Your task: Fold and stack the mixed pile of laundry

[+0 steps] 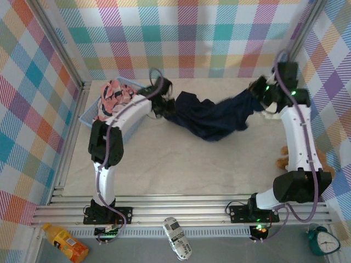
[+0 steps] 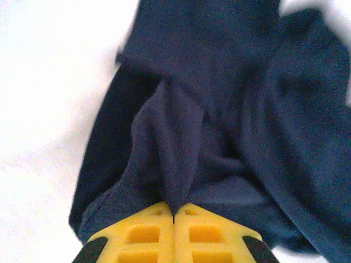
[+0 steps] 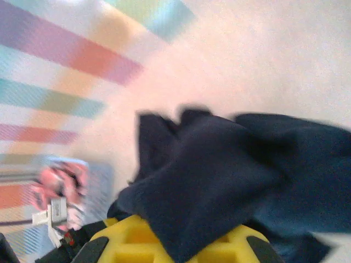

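Bright, even light left the top view sharp with faint shadows, while the left wrist view blew the table (image 2: 44, 109) out to white around the soft-edged navy T-shirt (image 2: 247, 137) and motion blur smeared the right wrist view

table (image 1: 181, 170) pale beige | on it: navy T-shirt (image 1: 211, 123), blue basket (image 1: 88, 119), plush toy (image 1: 283, 162)
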